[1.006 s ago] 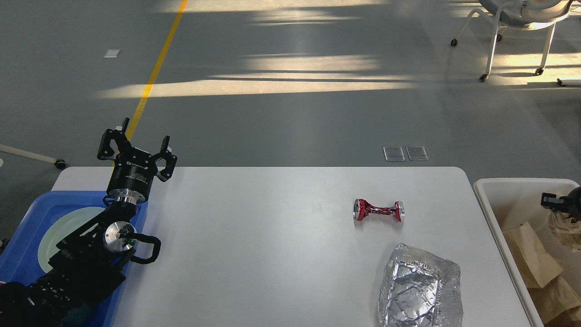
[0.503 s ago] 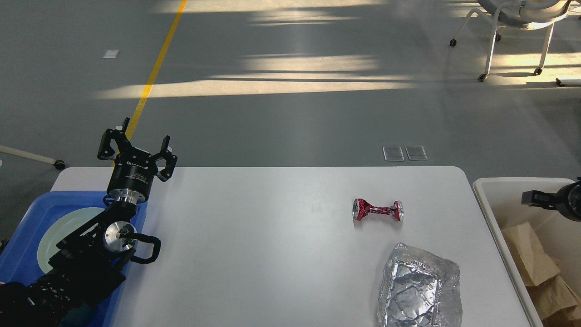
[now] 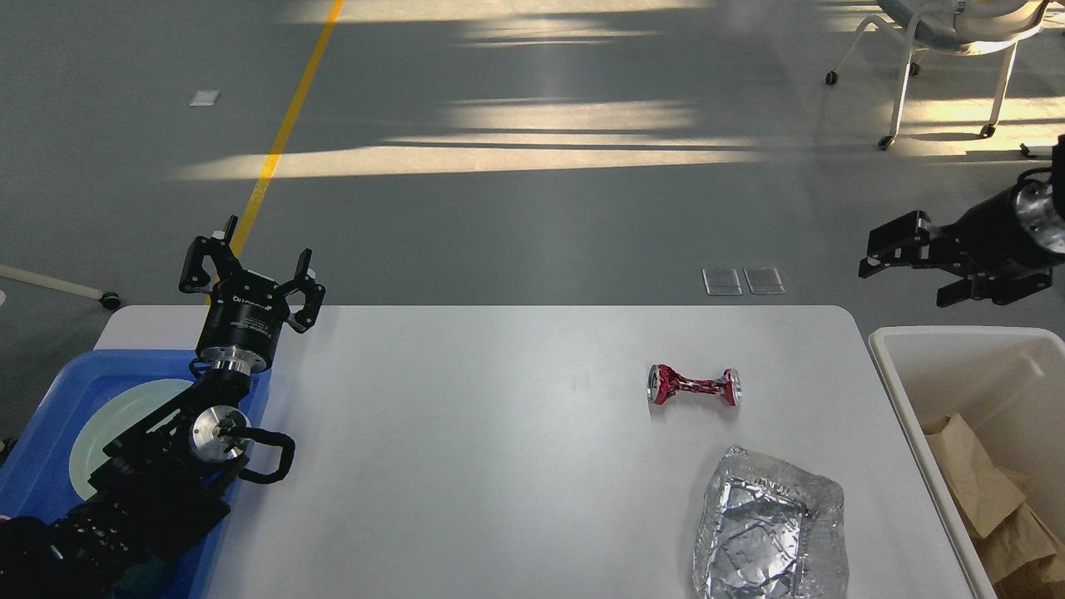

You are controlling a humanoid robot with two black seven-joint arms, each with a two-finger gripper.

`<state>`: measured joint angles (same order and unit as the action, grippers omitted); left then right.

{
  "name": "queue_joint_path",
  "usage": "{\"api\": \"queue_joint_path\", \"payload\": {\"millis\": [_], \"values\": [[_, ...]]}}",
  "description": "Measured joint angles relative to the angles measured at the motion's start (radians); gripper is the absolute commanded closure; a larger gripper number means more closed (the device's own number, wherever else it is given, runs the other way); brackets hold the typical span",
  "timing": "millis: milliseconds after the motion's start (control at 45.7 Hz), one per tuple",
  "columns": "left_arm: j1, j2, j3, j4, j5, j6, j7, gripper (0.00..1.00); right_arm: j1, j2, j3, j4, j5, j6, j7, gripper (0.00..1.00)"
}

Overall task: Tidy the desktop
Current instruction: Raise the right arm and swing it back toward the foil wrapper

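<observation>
The white desktop (image 3: 466, 449) fills the middle of the head view. On its right half lies a crushed red can (image 3: 693, 386), pinched in the middle. A crumpled foil tray (image 3: 770, 524) sits nearer the front edge. My left gripper (image 3: 250, 270) stands open and empty above the desktop's far left corner, over the blue tray. High above the off-white bin, my right gripper (image 3: 908, 269) is open and empty, pointing left.
A blue tray (image 3: 37, 420) holding a pale green plate (image 3: 116, 416) sits at the left edge. A deep off-white bin (image 3: 940, 349) with brown paper scraps (image 3: 990, 491) stands beside the desktop's right edge. A chair (image 3: 948, 50) stands far back right.
My right gripper has risen out of the bin and moved left and away, now open above its far rim. The left arm has not moved.
</observation>
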<state>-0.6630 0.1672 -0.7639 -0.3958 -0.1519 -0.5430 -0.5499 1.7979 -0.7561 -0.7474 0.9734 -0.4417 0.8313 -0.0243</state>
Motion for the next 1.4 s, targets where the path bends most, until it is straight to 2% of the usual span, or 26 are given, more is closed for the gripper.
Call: {"api": "queue_joint_path", "payload": {"millis": [109,175,481,678,875,1312,1399], "values": [[0.000,0.000,0.000,0.000,0.000,0.000,0.000,0.04,0.188,-0.024,0.000,0.103,0.020,0.105,-0.001,0.00],[0.000,0.000,0.000,0.000,0.000,0.000,0.000,0.04,0.281,-0.027,0.001,0.138,0.022,0.122,-0.002,0.00],[-0.001,0.000,0.000,0.000,0.000,0.000,-0.001,0.04,0.657,0.005,0.057,0.180,0.070,0.129,-0.002,0.00],[-0.001,0.000,0.000,0.000,0.000,0.000,-0.001,0.04,0.771,0.052,0.092,0.178,0.111,0.129,0.000,0.00],[-0.001,0.000,0.000,0.000,0.000,0.000,-0.001,0.04,0.665,0.086,0.085,0.175,0.105,0.129,-0.005,0.00],[0.000,0.000,0.000,0.000,0.000,0.000,-0.001,0.04,0.154,0.101,0.085,0.171,-0.064,0.128,-0.010,0.00],[0.000,0.000,0.000,0.000,0.000,0.000,-0.001,0.04,0.067,0.101,0.085,0.171,-0.095,0.102,-0.009,0.00]]}}
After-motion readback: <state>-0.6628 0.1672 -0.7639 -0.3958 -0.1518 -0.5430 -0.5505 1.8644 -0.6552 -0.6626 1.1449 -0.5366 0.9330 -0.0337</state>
